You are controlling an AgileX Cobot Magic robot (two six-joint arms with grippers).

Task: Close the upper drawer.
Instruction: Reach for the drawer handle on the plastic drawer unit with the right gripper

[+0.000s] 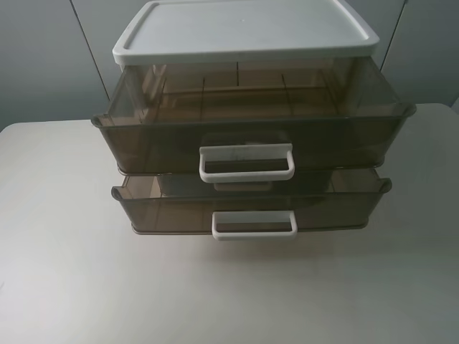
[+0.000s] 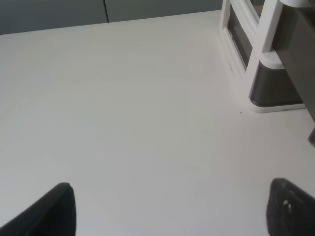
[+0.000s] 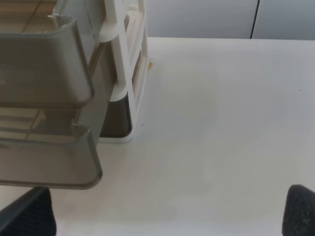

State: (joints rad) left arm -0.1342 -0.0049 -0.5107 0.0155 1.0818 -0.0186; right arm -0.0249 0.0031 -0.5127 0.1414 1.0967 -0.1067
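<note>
The upper drawer [image 1: 251,140] is smoky-brown and translucent, pulled far out from under the white lid [image 1: 244,32]; its white loop handle [image 1: 247,163] faces the front. The lower drawer [image 1: 251,204] is also pulled out, a little less. Neither gripper shows in the exterior view. In the left wrist view my left gripper [image 2: 170,209] is open and empty over bare table, with the unit's left corner [image 2: 268,73] ahead. In the right wrist view my right gripper [image 3: 170,211] is open and empty, with the corners of both drawers [image 3: 54,64] close ahead.
The drawer unit stands at the back middle of a pale table [image 1: 72,287]. Grey panels [image 1: 50,57] form the wall behind. The white frame posts [image 3: 120,59] of the unit stand beside the drawers.
</note>
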